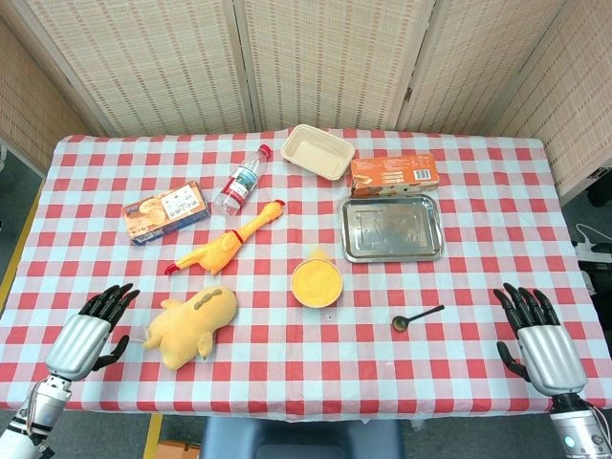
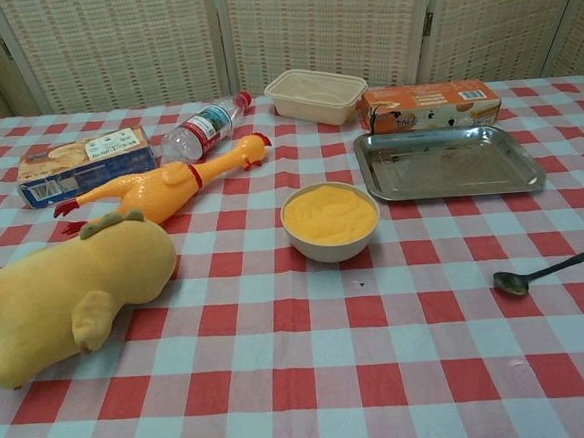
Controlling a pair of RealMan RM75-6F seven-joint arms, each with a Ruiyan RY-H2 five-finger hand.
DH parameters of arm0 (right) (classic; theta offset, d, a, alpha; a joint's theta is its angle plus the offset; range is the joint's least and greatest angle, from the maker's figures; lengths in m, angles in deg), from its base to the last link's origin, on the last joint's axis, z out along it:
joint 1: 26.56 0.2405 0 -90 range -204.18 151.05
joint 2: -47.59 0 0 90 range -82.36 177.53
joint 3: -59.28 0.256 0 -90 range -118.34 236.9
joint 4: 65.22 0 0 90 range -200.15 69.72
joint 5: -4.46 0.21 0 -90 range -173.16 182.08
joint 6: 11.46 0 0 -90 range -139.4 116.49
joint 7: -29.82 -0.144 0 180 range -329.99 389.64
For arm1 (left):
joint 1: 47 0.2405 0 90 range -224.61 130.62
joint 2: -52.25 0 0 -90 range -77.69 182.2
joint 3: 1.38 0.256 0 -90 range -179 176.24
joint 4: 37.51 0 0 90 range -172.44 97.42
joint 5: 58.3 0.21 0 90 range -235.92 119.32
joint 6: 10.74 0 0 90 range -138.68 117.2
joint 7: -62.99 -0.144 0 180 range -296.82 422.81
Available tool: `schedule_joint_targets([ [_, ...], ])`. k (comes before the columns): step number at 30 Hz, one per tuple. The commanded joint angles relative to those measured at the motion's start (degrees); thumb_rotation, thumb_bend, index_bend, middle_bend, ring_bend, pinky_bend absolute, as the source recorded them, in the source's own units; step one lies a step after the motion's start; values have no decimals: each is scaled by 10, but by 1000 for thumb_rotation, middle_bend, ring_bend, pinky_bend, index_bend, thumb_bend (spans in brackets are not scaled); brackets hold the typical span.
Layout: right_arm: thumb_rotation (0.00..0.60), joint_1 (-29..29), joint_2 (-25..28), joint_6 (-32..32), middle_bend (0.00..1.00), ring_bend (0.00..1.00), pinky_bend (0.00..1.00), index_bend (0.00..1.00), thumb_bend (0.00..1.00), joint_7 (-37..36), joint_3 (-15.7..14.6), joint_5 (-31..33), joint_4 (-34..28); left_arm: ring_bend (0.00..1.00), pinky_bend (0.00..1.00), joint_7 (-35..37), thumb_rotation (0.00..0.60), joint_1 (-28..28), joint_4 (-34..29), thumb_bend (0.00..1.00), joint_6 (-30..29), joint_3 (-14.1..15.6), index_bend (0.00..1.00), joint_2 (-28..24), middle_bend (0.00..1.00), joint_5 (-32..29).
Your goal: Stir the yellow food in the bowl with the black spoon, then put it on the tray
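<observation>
bowl (image 1: 316,283) of yellow food (image 1: 316,279) at centre frame on the checked table (image 1: 459,356), black spoon (image 1: 417,317) just lower right of it, lying flat and untouched, steel tray (image 1: 392,229) bare above the spoon. left hand (image 1: 88,334) at lower left beside the plush duck (image 1: 191,323), right hand (image 1: 537,338) at lower right, both with fingers spread and holding nothing. rubber chicken (image 1: 228,247), bottle (image 1: 240,180) and boxes toward the upper half.
</observation>
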Motion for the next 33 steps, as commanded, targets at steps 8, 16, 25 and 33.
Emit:
schedule_joint_targets([
  [8, 600, 66, -82, -119, 4, 0, 4, 252, 327, 32, 44, 2, 51, 0, 156, 36, 600, 8, 1, 481, -26, 2, 0, -16, 0, 17],
  [16, 600, 133, -167, -236, 4, 0, 4, 470, 327, 90, 80, 55, 117, 0, 156, 77, 600, 17, 8, 482, -40, 11, 0, -34, 0, 26],
  [25, 600, 150, -233, -248, 5, 0, 5, 491, 327, 95, 98, 71, 182, 0, 156, 99, 600, 20, 13, 483, -46, 15, 0, -42, 0, 34],
  [33, 600, 156, -226, -274, 5, 0, 6, 477, 327, 101, 90, 87, 189, 0, 157, 93, 600, 17, 15, 482, -34, 14, 0, -38, 0, 29],
])
